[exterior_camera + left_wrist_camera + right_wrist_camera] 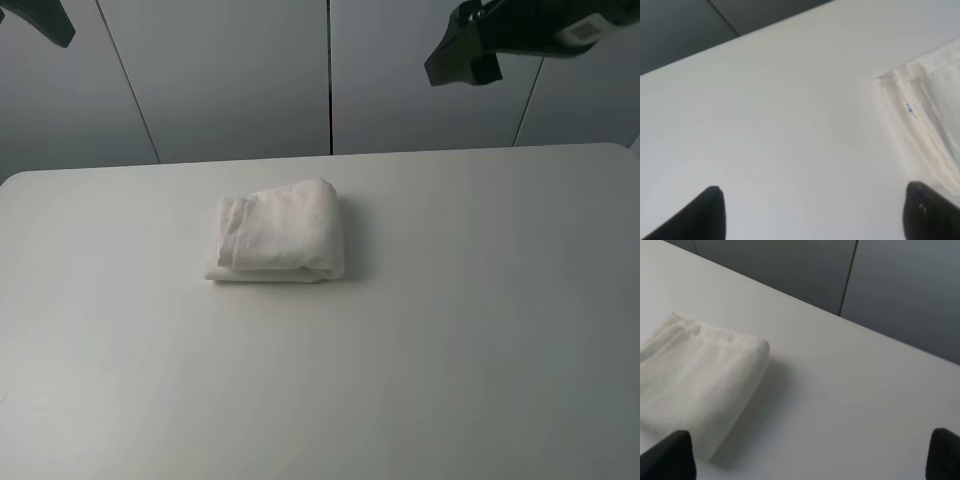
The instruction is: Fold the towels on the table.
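towel (pixel 278 232) folded, mid-far table (pixel 450 350) | L gripper (pixel 815 212) & R gripper (pixel 810 452) released, empty, raised | judge: done; keep arms clear, don't nudge stack

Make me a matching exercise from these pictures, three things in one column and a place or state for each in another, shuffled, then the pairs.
Things:
1. towel
2. left pincer
3. table

Places or states:
A. bare white surface, carrying one thing
B. folded into a compact bundle
C. open, holding nothing, raised off the tabletop

Pairs: 1-B, 2-C, 3-A
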`<act>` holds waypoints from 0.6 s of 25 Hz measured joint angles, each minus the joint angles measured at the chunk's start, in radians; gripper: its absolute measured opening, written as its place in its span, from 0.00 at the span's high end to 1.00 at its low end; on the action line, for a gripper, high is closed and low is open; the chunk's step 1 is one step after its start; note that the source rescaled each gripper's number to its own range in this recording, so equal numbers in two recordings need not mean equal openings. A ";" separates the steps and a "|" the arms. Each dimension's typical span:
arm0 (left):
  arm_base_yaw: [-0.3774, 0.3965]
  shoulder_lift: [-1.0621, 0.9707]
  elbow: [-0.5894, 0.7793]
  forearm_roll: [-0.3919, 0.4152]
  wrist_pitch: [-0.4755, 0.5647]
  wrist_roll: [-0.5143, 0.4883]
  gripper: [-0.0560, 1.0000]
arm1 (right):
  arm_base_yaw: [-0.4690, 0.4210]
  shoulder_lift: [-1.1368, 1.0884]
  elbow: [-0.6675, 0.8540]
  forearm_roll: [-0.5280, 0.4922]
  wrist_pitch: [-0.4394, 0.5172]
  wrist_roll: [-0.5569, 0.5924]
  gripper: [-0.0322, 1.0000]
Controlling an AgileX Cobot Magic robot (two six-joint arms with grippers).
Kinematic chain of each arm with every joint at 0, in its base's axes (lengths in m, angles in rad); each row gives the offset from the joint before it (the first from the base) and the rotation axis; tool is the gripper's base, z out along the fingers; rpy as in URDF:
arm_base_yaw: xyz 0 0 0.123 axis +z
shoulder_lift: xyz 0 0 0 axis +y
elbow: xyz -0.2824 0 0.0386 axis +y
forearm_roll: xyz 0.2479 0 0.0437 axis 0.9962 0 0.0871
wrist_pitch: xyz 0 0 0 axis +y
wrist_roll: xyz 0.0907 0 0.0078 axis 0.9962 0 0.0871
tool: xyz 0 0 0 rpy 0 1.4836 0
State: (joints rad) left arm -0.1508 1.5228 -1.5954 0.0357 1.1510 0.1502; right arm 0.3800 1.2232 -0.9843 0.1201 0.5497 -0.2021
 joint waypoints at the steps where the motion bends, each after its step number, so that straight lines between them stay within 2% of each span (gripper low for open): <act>1: 0.000 -0.038 0.061 -0.004 -0.026 -0.003 0.08 | 0.000 -0.044 0.042 -0.030 0.000 0.027 0.00; 5: 0.000 -0.203 0.278 -0.036 -0.091 -0.022 0.08 | 0.000 -0.185 0.170 -0.165 0.068 0.152 0.00; 7: 0.000 -0.281 0.377 -0.036 -0.112 -0.035 0.08 | 0.000 -0.248 0.213 -0.206 0.135 0.188 0.00; 12: 0.000 -0.472 0.611 -0.030 -0.151 -0.046 0.08 | 0.000 -0.451 0.276 -0.206 0.270 0.216 0.00; 15: 0.000 -0.594 0.704 -0.030 -0.160 -0.069 0.08 | 0.000 -0.591 0.278 -0.204 0.364 0.217 0.00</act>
State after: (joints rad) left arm -0.1508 0.9288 -0.8917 0.0062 0.9906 0.0814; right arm 0.3800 0.6321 -0.7063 -0.0841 0.9139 0.0152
